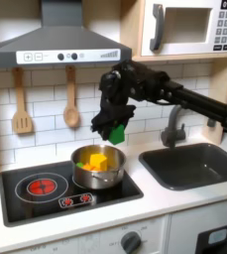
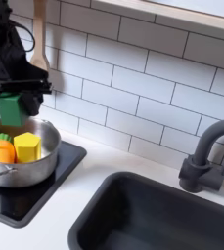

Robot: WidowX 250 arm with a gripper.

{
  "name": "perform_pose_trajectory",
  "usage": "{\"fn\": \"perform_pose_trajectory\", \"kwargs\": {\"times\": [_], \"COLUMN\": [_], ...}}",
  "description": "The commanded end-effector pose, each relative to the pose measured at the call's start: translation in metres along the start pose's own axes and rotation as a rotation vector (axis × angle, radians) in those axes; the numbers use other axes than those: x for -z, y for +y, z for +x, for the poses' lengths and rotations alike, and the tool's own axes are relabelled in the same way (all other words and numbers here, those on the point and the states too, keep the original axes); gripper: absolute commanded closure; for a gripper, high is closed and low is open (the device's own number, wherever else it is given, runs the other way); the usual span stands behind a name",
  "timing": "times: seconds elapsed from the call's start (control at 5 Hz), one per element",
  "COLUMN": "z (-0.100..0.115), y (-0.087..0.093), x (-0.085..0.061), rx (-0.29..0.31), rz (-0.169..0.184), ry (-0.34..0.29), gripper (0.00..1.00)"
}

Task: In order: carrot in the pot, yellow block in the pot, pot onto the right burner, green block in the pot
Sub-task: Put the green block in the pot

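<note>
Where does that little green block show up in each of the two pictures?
First exterior view: the green block hangs near the picture's middle, held in the gripper just above the pot.
Second exterior view: the green block is at the second exterior view's left edge, gripped above the pot.
Shared landmark: the pot holding the yellow block and the carrot, left of the faucet.
</note>
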State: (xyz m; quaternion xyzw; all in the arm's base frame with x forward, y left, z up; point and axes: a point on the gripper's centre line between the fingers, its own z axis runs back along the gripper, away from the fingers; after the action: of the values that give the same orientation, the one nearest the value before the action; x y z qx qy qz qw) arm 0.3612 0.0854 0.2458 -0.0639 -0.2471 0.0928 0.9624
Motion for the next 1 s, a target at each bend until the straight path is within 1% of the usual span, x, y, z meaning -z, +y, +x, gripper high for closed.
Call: {"fn": "perform_pose_trajectory", "kwargs": {"times": [0.0,0.4,0.6,0.8], "z": [-0.002,-0.004,-0.003,-0.005], "y": [0.004,0.005,-0.001,0.002], "x": [0.027,0.035,0.040,0.042], "rx": [0.018,0.030,0.054,0.052], "rz": [0.011,0.012,-0.005,0.007], "ry": [0.042,0.053,0.056,0.062], "gripper": [1.00,1.00,1.00,1.00]}}
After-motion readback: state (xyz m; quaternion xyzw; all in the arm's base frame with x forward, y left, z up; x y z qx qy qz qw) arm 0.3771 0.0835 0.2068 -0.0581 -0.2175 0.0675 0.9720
